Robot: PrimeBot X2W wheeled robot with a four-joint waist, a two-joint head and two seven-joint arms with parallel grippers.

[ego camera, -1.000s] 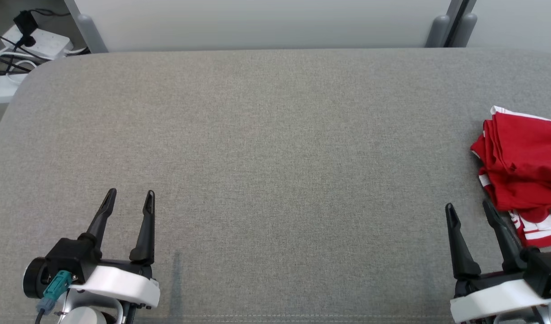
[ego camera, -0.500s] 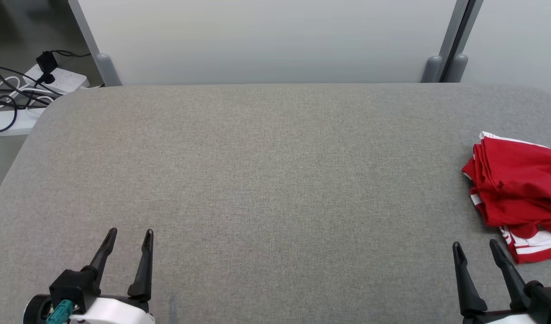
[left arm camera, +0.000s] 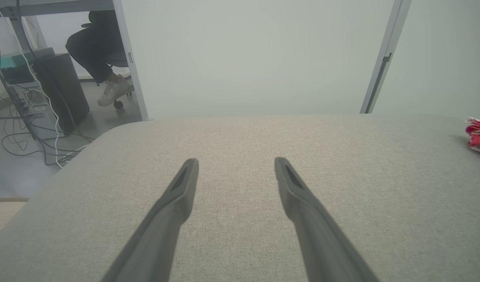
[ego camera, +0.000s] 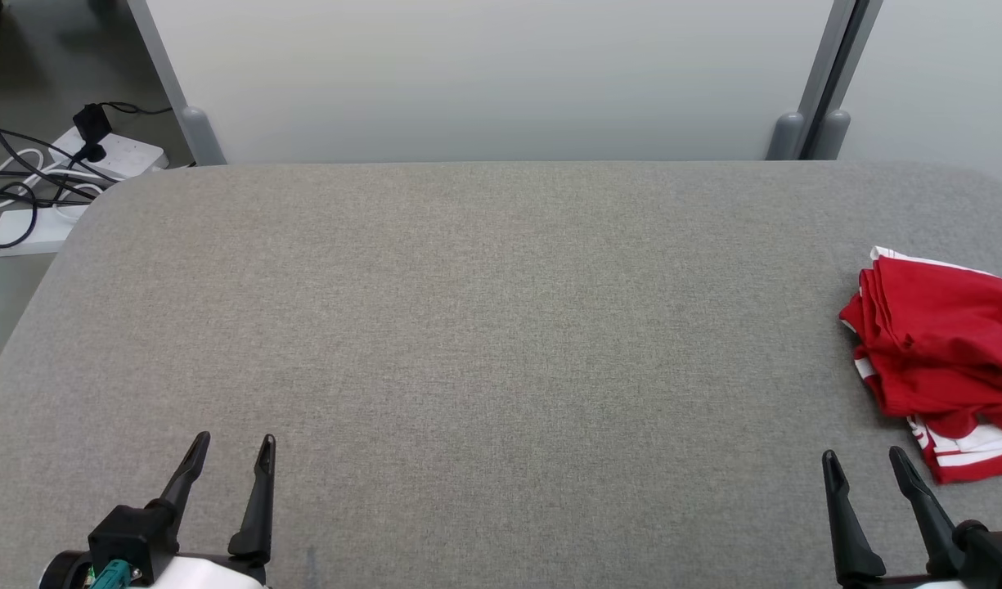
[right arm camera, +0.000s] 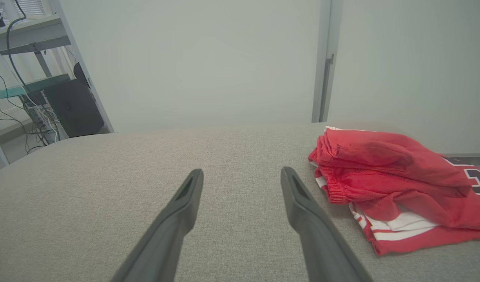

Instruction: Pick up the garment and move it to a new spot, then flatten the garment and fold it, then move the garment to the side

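Garment (ego camera: 938, 360) folded (red, white trim) on grey surface (ego camera: 501, 327) | left gripper (ego camera: 235, 439) spread, empty | right gripper (ego camera: 863, 454) spread, empty

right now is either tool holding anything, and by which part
Nothing is held. The left tool and right tool are open and empty; the red garment lies untouched.

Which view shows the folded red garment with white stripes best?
The right wrist view: the folded red garment with white stripes lies close, folds clear. In the head view the garment is cut by the right edge; the left wrist view catches a small corner.
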